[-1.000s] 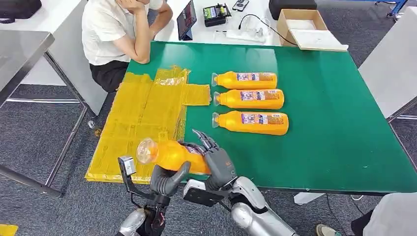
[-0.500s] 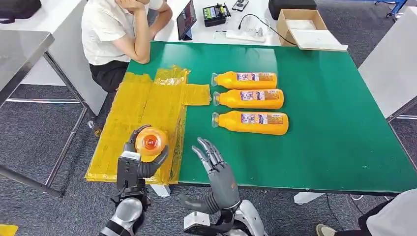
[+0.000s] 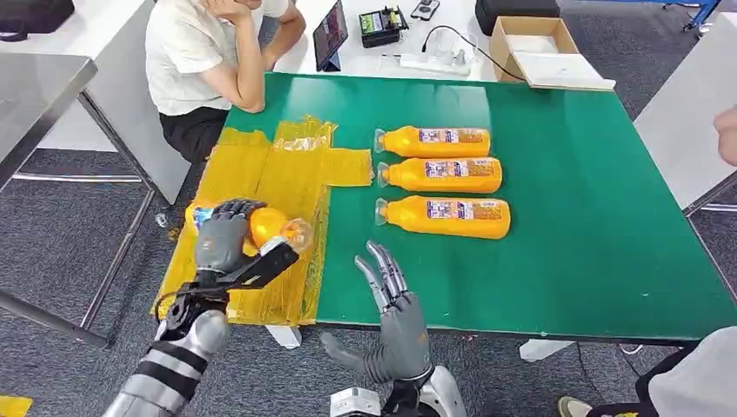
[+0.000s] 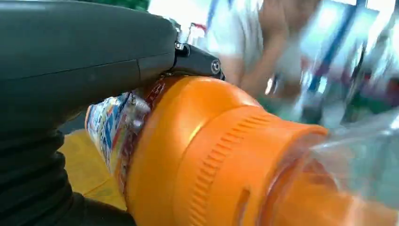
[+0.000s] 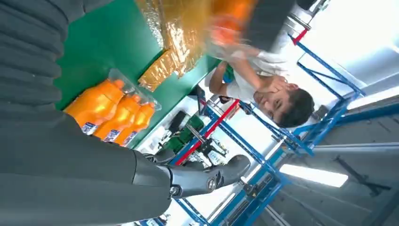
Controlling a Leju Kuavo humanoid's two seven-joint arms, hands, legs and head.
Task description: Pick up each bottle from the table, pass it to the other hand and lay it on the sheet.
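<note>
My left hand grips an orange bottle over the yellow sheet, clear cap pointing right. The left wrist view shows that bottle close up against the hand. My right hand hovers open near the table's front edge, fingers spread and empty. Three more orange bottles lie side by side on the green table, caps toward the sheet. In the right wrist view these bottles appear beyond the arm.
A person sits at the table's far left corner, elbow on the green top. A tablet, cables and a cardboard box lie on the white table behind. Another person's hand enters at the right edge.
The bottle stayed in the left hand. My left hand carried it down and left over the sheet and turned it sideways. The right hand stays open.
</note>
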